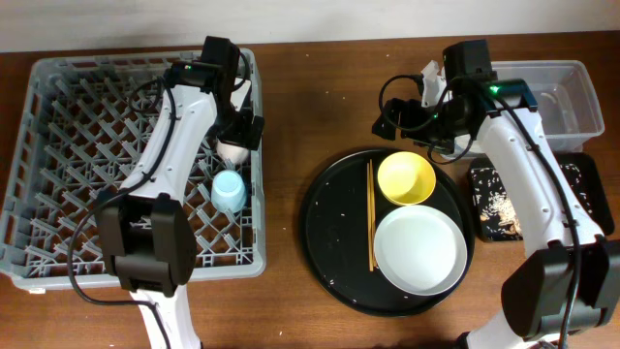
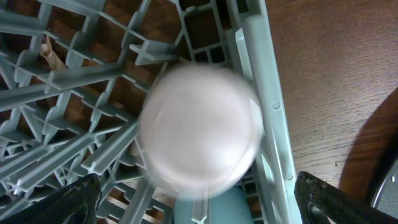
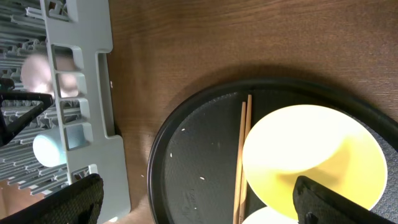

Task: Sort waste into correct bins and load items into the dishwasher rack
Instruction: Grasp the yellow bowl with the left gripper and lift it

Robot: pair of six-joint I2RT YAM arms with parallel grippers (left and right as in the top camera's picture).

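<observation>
chopsticks front-to-back on round tray | left end effector, right end effector: apart

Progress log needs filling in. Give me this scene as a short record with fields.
dishwasher rack: grey, under left arm
inside rack: light-blue cup; pink cup at its right wall, blurred
round tray: yellow bowl, white plate, chopsticks
bins: clear tub; black tray holding food scraps
left pincer: open, above pink cup
right pincer: open, above yellow bowl
</observation>
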